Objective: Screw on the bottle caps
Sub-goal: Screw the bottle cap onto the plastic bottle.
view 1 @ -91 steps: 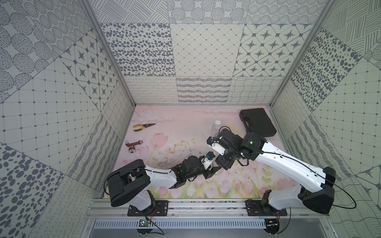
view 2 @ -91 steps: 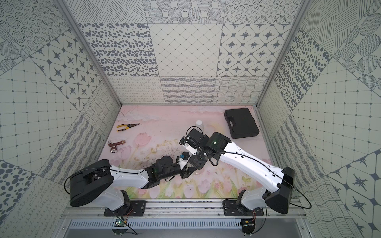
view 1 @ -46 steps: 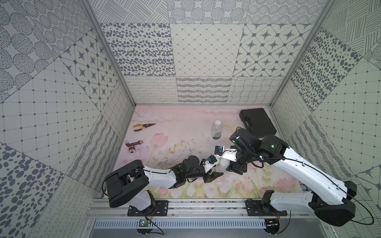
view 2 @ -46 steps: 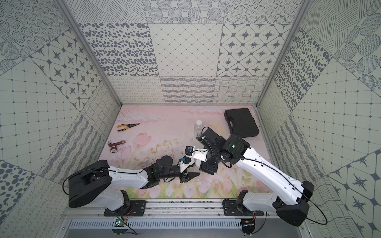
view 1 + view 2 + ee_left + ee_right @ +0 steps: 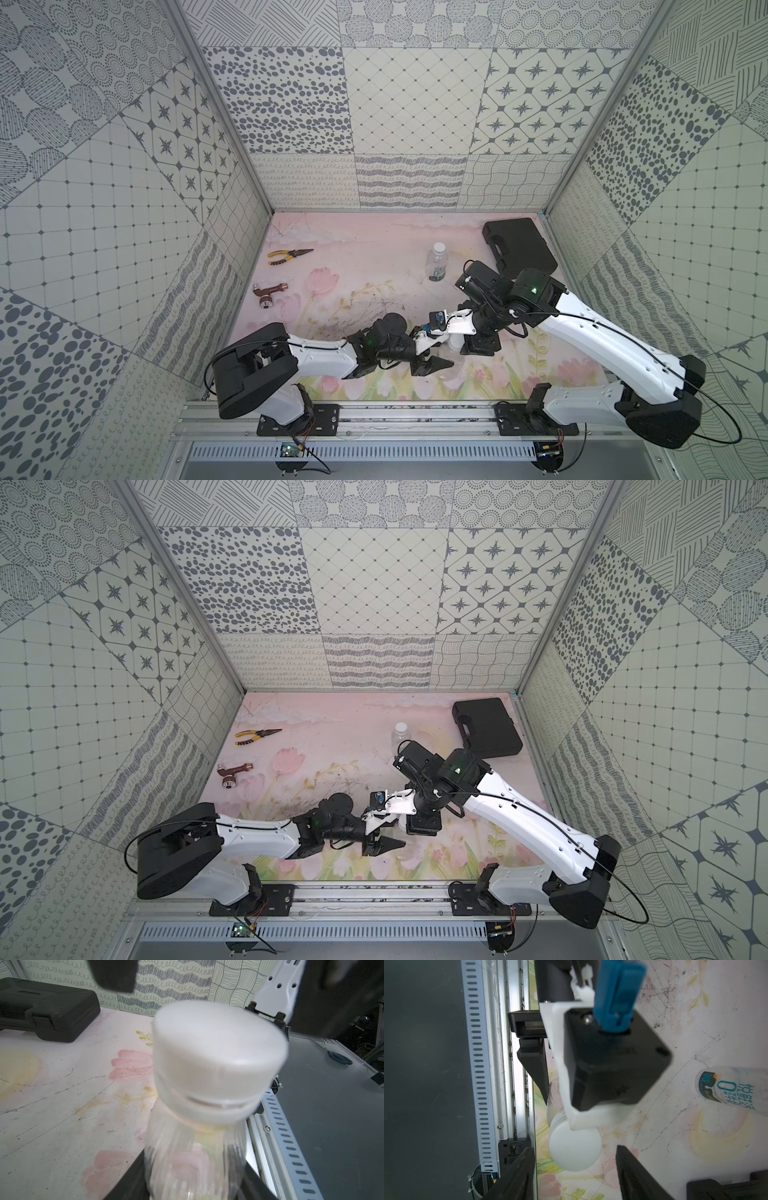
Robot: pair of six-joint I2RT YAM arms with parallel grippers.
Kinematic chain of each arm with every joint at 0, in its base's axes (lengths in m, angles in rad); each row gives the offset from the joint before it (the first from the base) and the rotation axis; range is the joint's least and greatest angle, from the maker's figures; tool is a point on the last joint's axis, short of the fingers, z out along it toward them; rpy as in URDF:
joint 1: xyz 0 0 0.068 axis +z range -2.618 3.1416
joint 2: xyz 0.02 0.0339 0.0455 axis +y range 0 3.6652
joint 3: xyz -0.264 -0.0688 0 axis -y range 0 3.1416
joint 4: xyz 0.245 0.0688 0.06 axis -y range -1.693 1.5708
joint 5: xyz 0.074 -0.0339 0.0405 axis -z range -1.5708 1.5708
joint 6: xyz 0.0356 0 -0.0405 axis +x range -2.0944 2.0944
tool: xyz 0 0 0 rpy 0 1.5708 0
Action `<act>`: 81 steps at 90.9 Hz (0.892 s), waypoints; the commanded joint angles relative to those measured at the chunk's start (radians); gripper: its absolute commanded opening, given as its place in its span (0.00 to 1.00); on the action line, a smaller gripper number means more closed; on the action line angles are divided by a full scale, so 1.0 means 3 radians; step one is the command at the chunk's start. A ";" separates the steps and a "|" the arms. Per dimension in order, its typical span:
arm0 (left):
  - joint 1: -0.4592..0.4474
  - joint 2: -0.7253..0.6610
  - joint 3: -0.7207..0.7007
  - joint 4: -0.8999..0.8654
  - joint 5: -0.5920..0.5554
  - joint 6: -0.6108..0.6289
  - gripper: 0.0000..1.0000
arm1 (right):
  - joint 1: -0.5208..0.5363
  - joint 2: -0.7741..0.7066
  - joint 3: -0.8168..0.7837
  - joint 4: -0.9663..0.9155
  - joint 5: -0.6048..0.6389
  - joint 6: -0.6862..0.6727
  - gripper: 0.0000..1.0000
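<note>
The cap (image 5: pixel 218 1051) sits on the neck of the clear bottle (image 5: pixel 187 1136), near the front edge of the surface (image 5: pixel 365 257). A slit shows beneath the cap, so tightening is judged unfinished. The left claw (image 5: pixel 194 1161) is clamped on the bottle body. The right claw (image 5: pixel 574 1149) stands apart, straddling the cap without contact. The labelled bottle (image 5: pixel 436 266), farther back, appears capped; its tightness cannot be told.
</note>
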 commanded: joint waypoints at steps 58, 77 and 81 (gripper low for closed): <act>-0.0038 0.0007 0.0044 -0.0063 -0.0026 0.0114 0.47 | -0.0005 0.0103 -0.0038 -0.0022 -0.0154 0.0035 0.52; -0.0048 0.0013 0.0031 0.0041 -0.0210 0.0070 0.46 | -0.0005 0.0108 -0.0072 -0.0021 -0.0141 0.0098 0.46; -0.0052 0.0010 0.0026 0.0076 -0.0291 0.0064 0.45 | -0.0005 0.0114 -0.0077 -0.0011 -0.0136 0.0132 0.43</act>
